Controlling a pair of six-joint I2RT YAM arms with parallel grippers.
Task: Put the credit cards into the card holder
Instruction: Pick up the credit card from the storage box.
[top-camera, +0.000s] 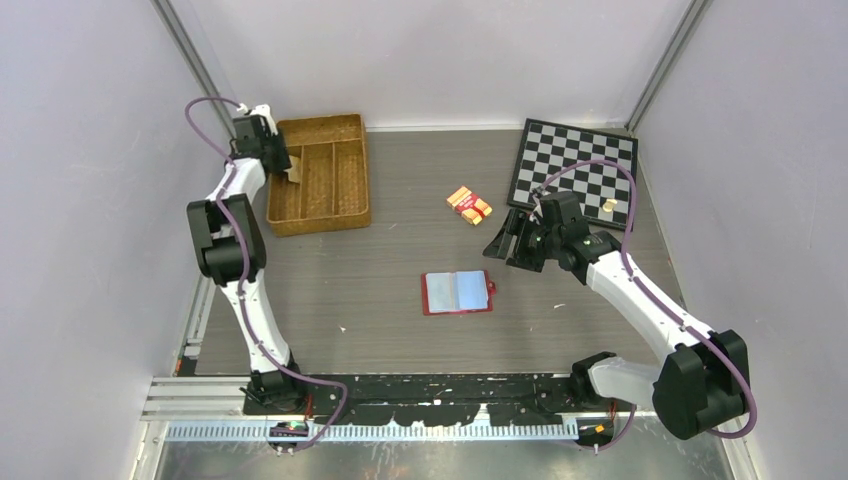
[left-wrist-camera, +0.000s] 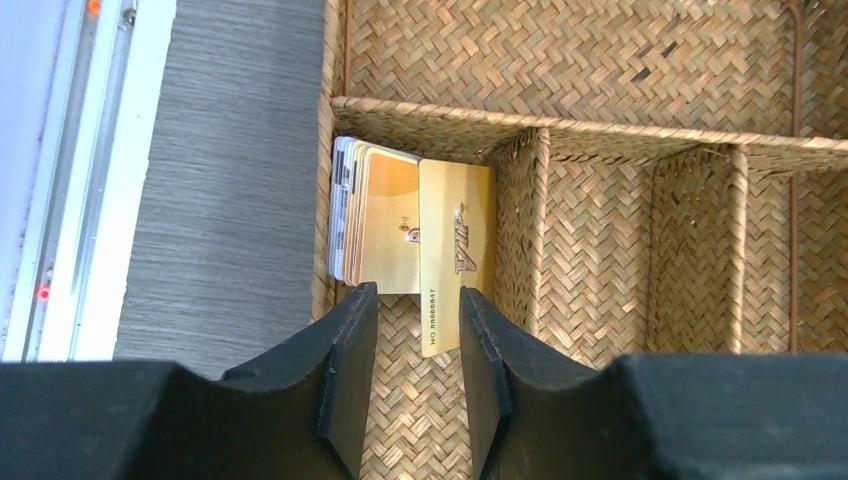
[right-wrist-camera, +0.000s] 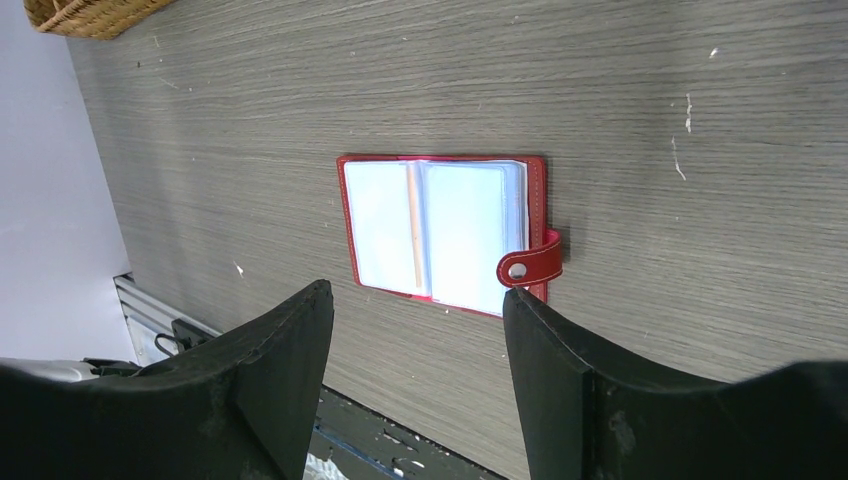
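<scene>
The left end effector, fingers apart, hangs at the lower end of the gold card that sticks out from the credit cards in the wicker tray. To grip well, it should centre on that card alone and close squarely. The right end effector, fingers wide apart, hovers near the open card holder on the surface.

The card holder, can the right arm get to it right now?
Probably yes: the card holder lies open on bare table, and the right gripper hangs open near it, nothing between.
</scene>
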